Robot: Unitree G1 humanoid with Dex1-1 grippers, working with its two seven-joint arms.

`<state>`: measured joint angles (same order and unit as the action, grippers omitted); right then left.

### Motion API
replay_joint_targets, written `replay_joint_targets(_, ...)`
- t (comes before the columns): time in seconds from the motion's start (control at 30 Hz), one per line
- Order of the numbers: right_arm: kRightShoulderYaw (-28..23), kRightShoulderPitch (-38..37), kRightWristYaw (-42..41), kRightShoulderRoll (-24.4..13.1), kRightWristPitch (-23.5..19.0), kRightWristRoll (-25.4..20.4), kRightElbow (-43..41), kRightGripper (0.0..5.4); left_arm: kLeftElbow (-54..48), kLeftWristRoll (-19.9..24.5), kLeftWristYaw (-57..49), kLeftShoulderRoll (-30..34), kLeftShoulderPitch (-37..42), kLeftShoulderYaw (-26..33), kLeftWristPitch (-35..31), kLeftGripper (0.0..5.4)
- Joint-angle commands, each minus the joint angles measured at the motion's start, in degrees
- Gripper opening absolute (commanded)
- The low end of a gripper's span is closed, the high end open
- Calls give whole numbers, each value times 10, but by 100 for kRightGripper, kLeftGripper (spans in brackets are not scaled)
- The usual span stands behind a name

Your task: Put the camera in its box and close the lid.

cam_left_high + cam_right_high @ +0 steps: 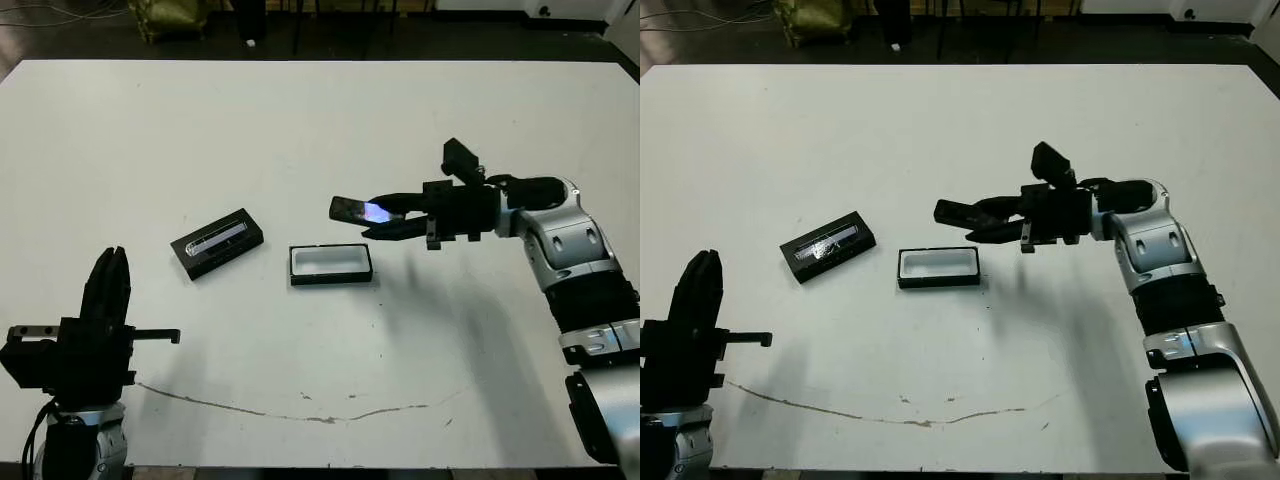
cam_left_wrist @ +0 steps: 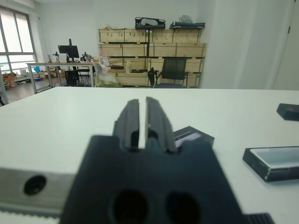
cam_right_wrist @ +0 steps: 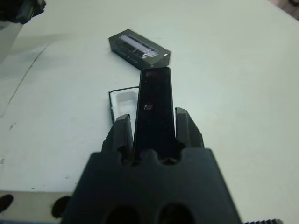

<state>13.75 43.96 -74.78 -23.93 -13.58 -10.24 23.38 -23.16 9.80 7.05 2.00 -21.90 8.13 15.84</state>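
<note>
Right hand grips camera, up off worktop. Camera pokes out past fingers, long way pointing across toward left side. Box open, just below and a bit left of camera tip, long side lying near same way. Lid beside box, further left. Left hand closed, empty, far off. Right hand nearer; needs to go down.

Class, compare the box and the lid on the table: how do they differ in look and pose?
The box is open-topped with a white lining; the lid has a solid black top bearing a glossy silvery strip. The box lies square to the table's near edge; the lid lies angled, to the box's left. Both are black, rectangular, similar in size, and rest untouched on the table.
</note>
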Motion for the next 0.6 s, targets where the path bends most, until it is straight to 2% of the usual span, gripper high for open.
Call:
replay_joint_targets(0.03,19,10,-4,2,-27,9,-10,66,6,-8,-7,-3,-9,-1,-4,0)
replay_joint_targets(0.2,38,15,8,7,-33,24,-17,66,10,-4,-5,0,-10,-3,1,0)
replay_joint_targets(0.6,50,46,-10,38,-9,32,55,66,-2,-4,-12,-3,-18,-5,-11,0)
